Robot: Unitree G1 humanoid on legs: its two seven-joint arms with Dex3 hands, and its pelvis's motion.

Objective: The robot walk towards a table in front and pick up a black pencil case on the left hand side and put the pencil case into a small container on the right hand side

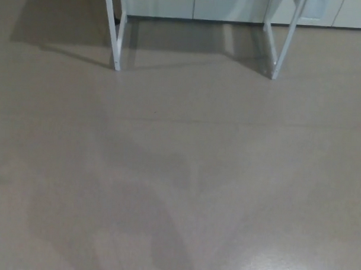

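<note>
I judge this the walking approach: only the smooth beige floor (179, 170) and the surface's thin white metal legs (117, 38), at 11 and 1 o'clock, show. Next, I close in squarely. Neither robot hand is visible, so I can't tell its state. The black pencil case is out of frame too.

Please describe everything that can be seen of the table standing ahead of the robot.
Only the lower part of the table shows, at the top edge of the head view. Its top is cut off, so nothing on it can be seen. Two thin white leg frames, seemingly painted metal, are visible: the left frame and the right frame. Each slants slightly and stands on the grey-beige floor, casting soft shadows. Pale panels are behind.
</note>
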